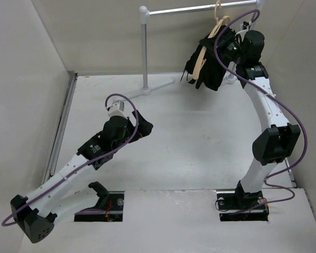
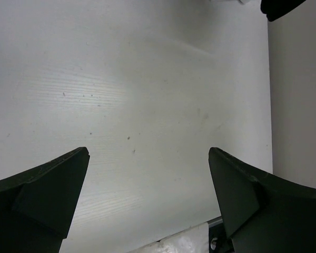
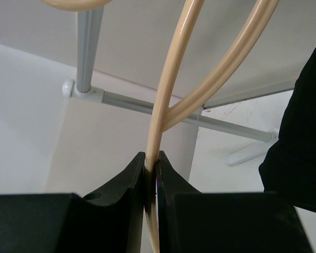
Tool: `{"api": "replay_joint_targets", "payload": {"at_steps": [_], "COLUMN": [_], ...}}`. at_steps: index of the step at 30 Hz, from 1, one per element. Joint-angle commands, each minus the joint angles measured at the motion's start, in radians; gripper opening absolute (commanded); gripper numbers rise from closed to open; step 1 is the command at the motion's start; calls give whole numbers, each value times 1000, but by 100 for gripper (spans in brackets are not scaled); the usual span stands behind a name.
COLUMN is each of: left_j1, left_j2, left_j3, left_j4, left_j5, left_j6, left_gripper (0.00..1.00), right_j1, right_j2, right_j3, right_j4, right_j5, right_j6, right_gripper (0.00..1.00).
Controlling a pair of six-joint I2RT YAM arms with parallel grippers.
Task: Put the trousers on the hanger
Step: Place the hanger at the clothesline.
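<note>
Toward the table's far right corner, the right gripper was clamped on the hanger at the rail, the trousers draped over it just left of the jaws, while the open, empty left gripper stood well apart.

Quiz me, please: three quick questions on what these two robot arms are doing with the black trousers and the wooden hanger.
1. True or false: the left hand is clamped on the black cloth trousers.
2. What does the right hand grip? A: the thin tan wooden hanger. B: a red cup. C: nothing.
3. In a few words: are the trousers lying on the white table or hanging up?

Key: 1 false, it is open over bare table. 2 A. 3 hanging up, draped on the hanger.
</note>
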Motion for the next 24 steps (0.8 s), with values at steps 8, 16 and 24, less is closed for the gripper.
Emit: {"api": "replay_joint_targets", "payload": {"at_steps": [8, 16, 24], "left_j1": [-13, -13, -12], "left_j2": [9, 25, 6], "left_j3": [-28, -42, -53], "left_j4": [28, 46, 37], "left_j5": [-24, -23, -24], "left_j6": [-14, -26, -34], "left_gripper": [100, 100, 100], "right_j1": [-26, -58, -85], "right_j2": [-26, 20, 66], "right_j3": [132, 139, 132], "right_j4": [197, 191, 186], "right_j5": [-54, -48, -53], "right_j6": [15, 55, 60], "right_gripper": [3, 3, 4]}}
